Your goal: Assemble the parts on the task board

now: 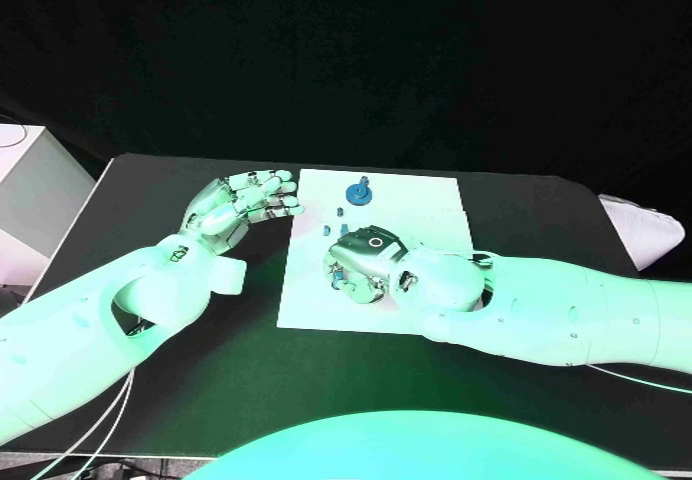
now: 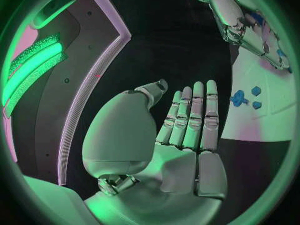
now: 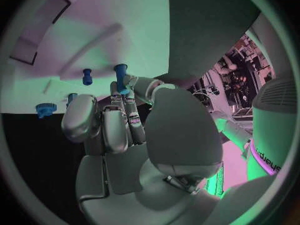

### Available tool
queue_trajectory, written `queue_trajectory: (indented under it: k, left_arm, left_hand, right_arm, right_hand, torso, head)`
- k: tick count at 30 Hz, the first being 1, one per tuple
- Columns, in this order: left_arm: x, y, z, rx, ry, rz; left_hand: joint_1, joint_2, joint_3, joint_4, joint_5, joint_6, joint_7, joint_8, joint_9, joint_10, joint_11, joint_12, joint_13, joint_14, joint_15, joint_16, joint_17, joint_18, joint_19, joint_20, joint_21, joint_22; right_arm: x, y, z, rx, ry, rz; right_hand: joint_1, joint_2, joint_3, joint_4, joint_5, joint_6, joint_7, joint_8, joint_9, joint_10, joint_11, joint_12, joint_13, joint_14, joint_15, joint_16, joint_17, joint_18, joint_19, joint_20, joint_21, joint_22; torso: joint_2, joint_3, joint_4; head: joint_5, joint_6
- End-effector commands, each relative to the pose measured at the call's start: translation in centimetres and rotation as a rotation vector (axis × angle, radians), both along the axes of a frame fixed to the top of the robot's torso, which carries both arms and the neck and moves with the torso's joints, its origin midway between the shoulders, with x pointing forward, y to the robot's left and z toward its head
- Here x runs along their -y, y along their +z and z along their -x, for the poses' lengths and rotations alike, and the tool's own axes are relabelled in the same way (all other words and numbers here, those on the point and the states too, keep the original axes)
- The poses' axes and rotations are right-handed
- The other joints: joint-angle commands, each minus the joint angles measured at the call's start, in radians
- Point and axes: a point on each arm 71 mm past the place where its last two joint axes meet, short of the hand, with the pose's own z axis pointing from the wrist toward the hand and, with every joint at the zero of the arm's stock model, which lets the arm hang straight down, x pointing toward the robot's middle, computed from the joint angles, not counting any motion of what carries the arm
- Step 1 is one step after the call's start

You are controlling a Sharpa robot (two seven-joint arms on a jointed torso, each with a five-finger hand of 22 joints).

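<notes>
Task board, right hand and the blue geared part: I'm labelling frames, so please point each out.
task board (image 1: 433,200): head view, bare far right area.
right hand (image 1: 368,262): head view, back of the hand.
blue geared part (image 1: 356,192): head view, its round top.

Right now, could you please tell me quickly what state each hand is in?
Left hand: open, fingers extended, holding nothing, beside the task board.
Right hand: over the board, pinching a small blue part between thumb and fingers.
</notes>
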Motion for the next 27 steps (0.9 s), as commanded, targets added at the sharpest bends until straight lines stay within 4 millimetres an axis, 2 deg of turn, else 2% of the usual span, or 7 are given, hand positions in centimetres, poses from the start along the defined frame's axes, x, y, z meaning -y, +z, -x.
queue_trajectory:
  k: [1,6,9,12,16,21,27]
  left_arm:
    - [0.20,0.04,0.07,0.002,-0.020,0.013]
    - [0.26,0.02,0.07,0.001,-0.023,0.014]
    - [0.27,0.03,0.07,0.001,-0.024,0.014]
    - [0.25,0.03,0.08,0.000,-0.024,0.013]
    - [0.22,0.03,0.08,0.000,-0.023,0.013]
    - [0.22,0.04,0.09,0.001,-0.023,0.013]
    - [0.19,0.03,0.08,0.000,-0.023,0.012]
  left_hand:
    - [0.001,0.013,-0.003,0.000,-0.004,-0.008,0.014,0.002,-0.001,-0.002,0.002,0.004,0.001,0.005,0.001,-0.004,0.002,0.012,0.009,0.001,-0.002,-0.001]
    - [0.001,0.013,-0.003,0.000,-0.004,-0.009,0.014,0.003,-0.001,-0.002,0.002,0.004,0.001,0.005,0.001,-0.004,0.002,0.012,0.009,0.001,-0.003,-0.002]
    - [0.001,0.013,-0.003,0.000,-0.004,-0.009,0.014,0.003,-0.001,-0.002,0.002,0.004,0.001,0.005,0.001,-0.004,0.002,0.012,0.009,0.001,-0.003,-0.002]
    - [0.001,0.013,-0.003,0.000,-0.004,-0.009,0.014,0.003,-0.001,-0.002,0.002,0.004,0.001,0.005,0.001,-0.004,0.002,0.012,0.009,0.001,-0.003,-0.002]
    - [0.001,0.013,-0.003,0.000,-0.004,-0.009,0.014,0.003,-0.001,-0.002,0.002,0.004,0.001,0.005,0.001,-0.004,0.002,0.012,0.009,0.001,-0.003,-0.002]
    - [0.001,0.013,-0.003,0.000,-0.004,-0.009,0.014,0.003,-0.001,-0.002,0.002,0.004,0.001,0.005,0.001,-0.004,0.002,0.012,0.009,0.001,-0.003,-0.002]
    - [0.000,0.013,-0.004,0.001,-0.004,-0.009,0.015,0.003,-0.002,-0.003,0.002,0.004,0.001,0.005,0.002,-0.006,0.003,0.012,0.009,0.001,-0.004,-0.002]
  right_arm:
    - [0.28,-0.94,-0.06,0.009,-0.004,0.059]
    - [0.12,-1.12,-0.02,0.019,0.000,0.057]
    - [0.13,-1.16,-0.04,0.020,0.002,0.052]
    - [0.21,-1.14,-0.08,0.025,0.002,0.038]
    - [0.30,-1.06,-0.13,0.034,-0.001,0.024]
    - [0.42,-0.99,-0.21,0.041,-0.007,0.010]
    - [0.64,-0.93,-0.29,0.048,-0.016,0.001]
  right_hand:
    - [0.017,0.018,0.005,-0.001,0.004,0.000,0.004,0.002,0.001,0.079,-0.070,0.009,0.030,0.025,-0.003,0.001,0.000,-0.017,-0.001,-0.003,0.000,0.000]
    - [0.014,0.016,0.006,-0.003,0.006,-0.003,0.005,0.000,0.001,0.076,-0.068,0.006,0.030,0.024,-0.002,-0.001,-0.003,-0.016,-0.003,-0.002,-0.003,-0.004]
    - [0.002,0.005,0.001,-0.003,0.030,-0.012,0.010,-0.005,0.001,0.068,-0.065,-0.002,0.031,0.023,0.002,-0.002,-0.006,-0.016,-0.005,0.000,-0.005,-0.004]
    - [-0.040,-0.038,-0.035,0.012,0.069,-0.048,0.013,-0.028,-0.005,0.031,-0.054,-0.027,0.027,0.021,0.010,-0.005,-0.012,-0.014,-0.012,0.008,-0.020,-0.016]
    - [-0.058,-0.075,-0.058,0.029,0.062,-0.114,0.016,-0.067,-0.020,-0.078,-0.031,-0.032,0.001,0.014,0.030,-0.018,-0.037,-0.001,-0.039,0.024,-0.089,-0.081]
    - [-0.024,-0.070,-0.155,0.031,0.053,-0.175,0.014,-0.108,-0.041,-0.198,-0.012,-0.025,-0.024,-0.031,0.047,-0.097,-0.155,0.030,-0.099,0.041,-0.256,-0.237]
    - [0.069,-0.040,-0.335,0.094,0.052,-0.222,0.027,-0.151,-0.067,-0.288,0.002,0.008,-0.023,-0.066,0.056,-0.151,-0.236,0.047,-0.127,0.052,-0.383,-0.344]
  torso:
    - [0.000,0.0004,0.0000]
    - [0.000,0.0003,-0.0007]
    - [-0.001,0.0001,-0.0010]
    - [-0.001,-0.0004,-0.0020]
    - [0.000,0.0005,-0.0019]
    - [-0.001,0.0001,-0.0012]
    - [0.000,0.0008,-0.0003]
  head:
    - [0.002,0.000]
    - [0.003,0.000]
    - [0.003,0.000]
    - [0.004,0.000]
    - [0.003,0.000]
    - [0.002,0.002]
    - [0.001,0.006]
